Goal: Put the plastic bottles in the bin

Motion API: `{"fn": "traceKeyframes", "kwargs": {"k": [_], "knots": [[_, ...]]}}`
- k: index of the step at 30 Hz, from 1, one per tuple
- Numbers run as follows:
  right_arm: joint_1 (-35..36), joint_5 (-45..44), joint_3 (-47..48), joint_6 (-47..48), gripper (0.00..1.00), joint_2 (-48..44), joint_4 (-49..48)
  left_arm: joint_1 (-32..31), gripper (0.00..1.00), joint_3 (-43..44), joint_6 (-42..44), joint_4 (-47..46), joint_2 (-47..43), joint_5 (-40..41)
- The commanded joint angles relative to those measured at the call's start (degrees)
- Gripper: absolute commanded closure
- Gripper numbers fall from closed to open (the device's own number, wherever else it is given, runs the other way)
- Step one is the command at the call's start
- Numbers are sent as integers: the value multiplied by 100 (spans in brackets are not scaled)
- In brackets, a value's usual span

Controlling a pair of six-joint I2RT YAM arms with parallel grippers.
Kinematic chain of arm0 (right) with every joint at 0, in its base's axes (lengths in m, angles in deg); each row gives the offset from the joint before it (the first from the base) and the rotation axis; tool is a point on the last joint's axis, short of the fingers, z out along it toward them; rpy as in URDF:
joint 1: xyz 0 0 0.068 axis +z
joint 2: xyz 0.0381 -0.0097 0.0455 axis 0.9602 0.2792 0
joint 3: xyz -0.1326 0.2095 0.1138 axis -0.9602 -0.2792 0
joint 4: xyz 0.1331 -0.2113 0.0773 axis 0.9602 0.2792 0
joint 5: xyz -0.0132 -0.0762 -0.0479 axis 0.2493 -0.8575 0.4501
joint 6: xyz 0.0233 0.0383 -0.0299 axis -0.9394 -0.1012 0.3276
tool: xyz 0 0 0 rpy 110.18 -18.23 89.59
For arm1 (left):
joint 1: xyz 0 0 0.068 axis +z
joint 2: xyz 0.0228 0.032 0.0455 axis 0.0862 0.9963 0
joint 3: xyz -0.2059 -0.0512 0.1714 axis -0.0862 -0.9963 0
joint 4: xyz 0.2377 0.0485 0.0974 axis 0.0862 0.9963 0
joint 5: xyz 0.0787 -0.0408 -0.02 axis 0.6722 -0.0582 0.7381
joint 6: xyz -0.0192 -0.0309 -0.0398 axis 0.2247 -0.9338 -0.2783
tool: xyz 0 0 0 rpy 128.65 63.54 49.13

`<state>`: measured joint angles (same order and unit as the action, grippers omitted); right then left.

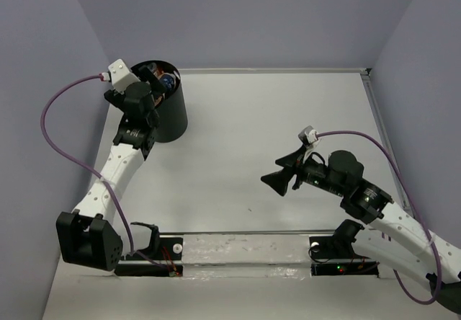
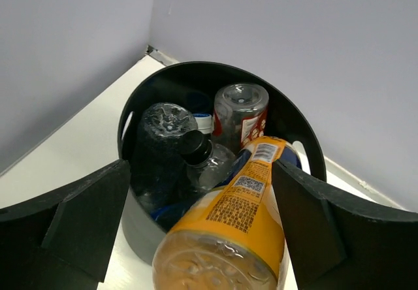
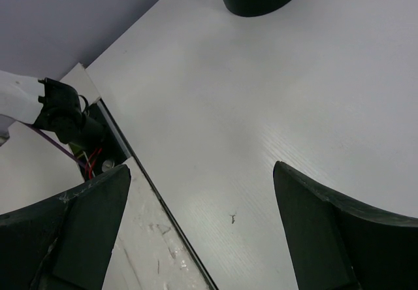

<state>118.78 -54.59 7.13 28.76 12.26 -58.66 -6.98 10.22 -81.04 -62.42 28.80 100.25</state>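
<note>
In the top view, the left gripper (image 1: 153, 82) hides part of the mouth of the bin (image 1: 171, 122) at the upper left. The left wrist view shows inside best: at least 4 plastic bottles (image 2: 240, 113). The orange bottle (image 2: 241, 205) leans in between wide-open fingers. The right gripper (image 3: 201, 172) gapes empty over the table (image 3: 261, 74).
</note>
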Motion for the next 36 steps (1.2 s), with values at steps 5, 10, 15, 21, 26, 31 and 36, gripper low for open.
{"fn": "traceKeyframes", "kwargs": {"k": [5, 10, 15, 21, 26, 31, 36], "knots": [[10, -18, 482, -22, 3, 8, -40, 50, 1, 588, 103, 478, -593, -182], [10, -9, 508, -84, 2, -27, -32, 50, 1, 791, 164, 514, -523, -174], [10, -97, 552, -40, 2, -115, 109, 58, 1, 1036, 111, 575, -671, -349], [10, -255, 719, -22, 3, -255, 205, 50, 1, 1353, -108, 777, -1190, -1200], [10, -957, 1061, -22, 2, -650, 794, 50, 1, 1020, -267, 909, -2085, -2527], [10, -1898, 1632, 83, 0, -1194, 1531, 50, 1, 116, -310, 1085, -3226, -3917], [10, -2461, 1827, 197, 0, -1907, 1726, 41, 1, -579, -451, 1445, -4141, -4848]]}}
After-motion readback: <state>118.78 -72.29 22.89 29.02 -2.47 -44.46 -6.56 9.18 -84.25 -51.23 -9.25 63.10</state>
